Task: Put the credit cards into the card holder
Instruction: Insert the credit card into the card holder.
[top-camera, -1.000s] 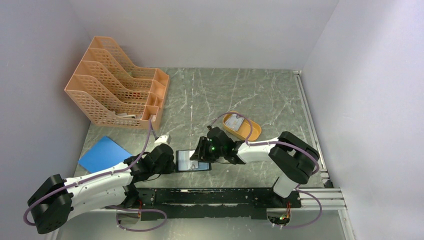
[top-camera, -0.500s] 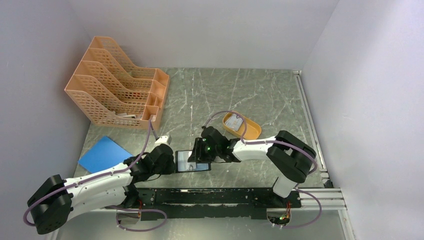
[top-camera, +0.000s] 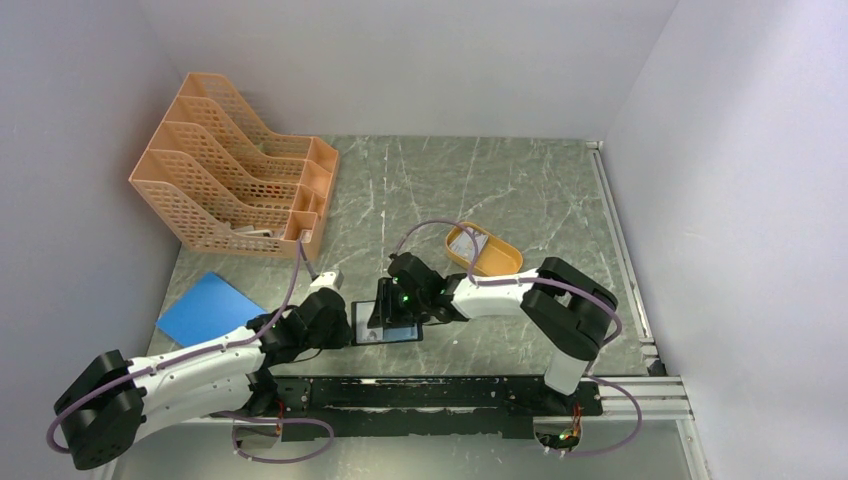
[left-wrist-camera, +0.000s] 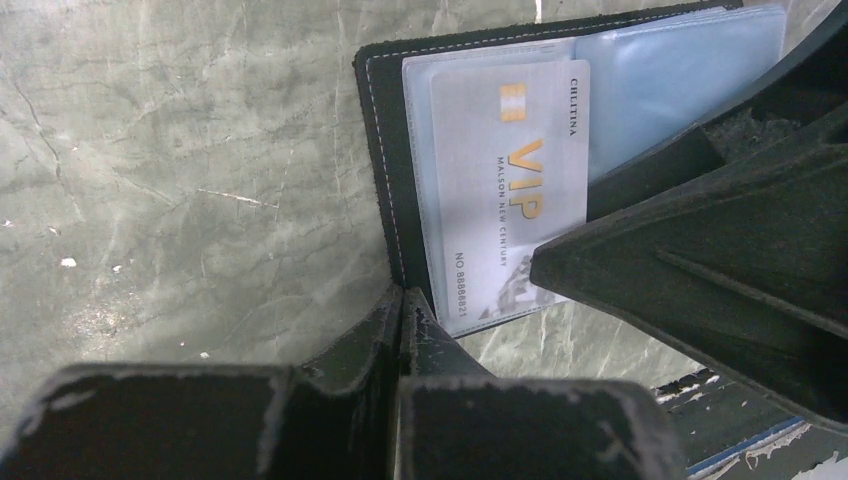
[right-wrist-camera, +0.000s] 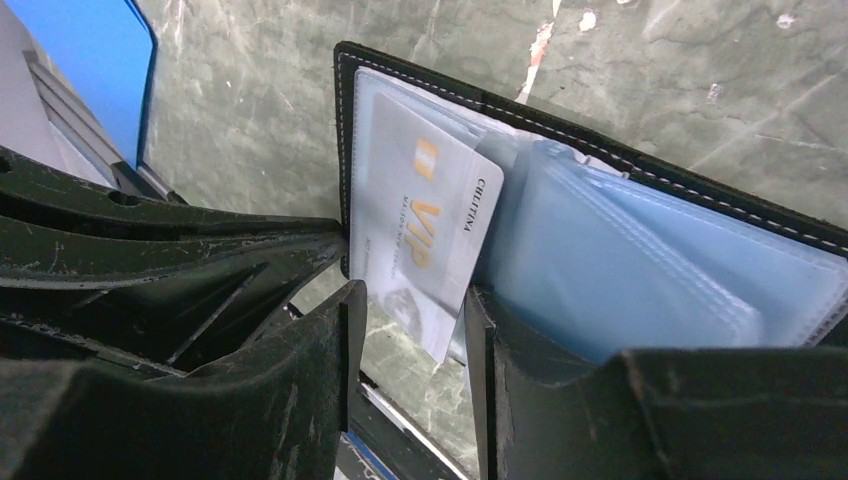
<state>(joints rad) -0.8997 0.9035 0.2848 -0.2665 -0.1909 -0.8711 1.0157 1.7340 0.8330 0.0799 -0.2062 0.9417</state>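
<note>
The black card holder (top-camera: 405, 333) lies open on the table near the front edge, its clear pockets up. A pale VIP credit card (right-wrist-camera: 430, 220) sits partly in the left pocket, its right edge sticking out toward the fold; it also shows in the left wrist view (left-wrist-camera: 510, 180). My right gripper (right-wrist-camera: 415, 295) is open, its fingers on either side of the card's free end. My left gripper (left-wrist-camera: 400, 300) is shut on the holder's black edge (left-wrist-camera: 385, 150). More credit cards (top-camera: 466, 241) lie in the orange oval tray (top-camera: 505, 262).
An orange file rack (top-camera: 235, 170) stands at the back left. A blue sheet (top-camera: 208, 306) lies at the left front. A small white camera (top-camera: 325, 278) sits on the left arm. The black rail (top-camera: 430, 392) runs along the table's front edge.
My right gripper has moved left over the open card holder. The left arm has held still on the holder's edge.
</note>
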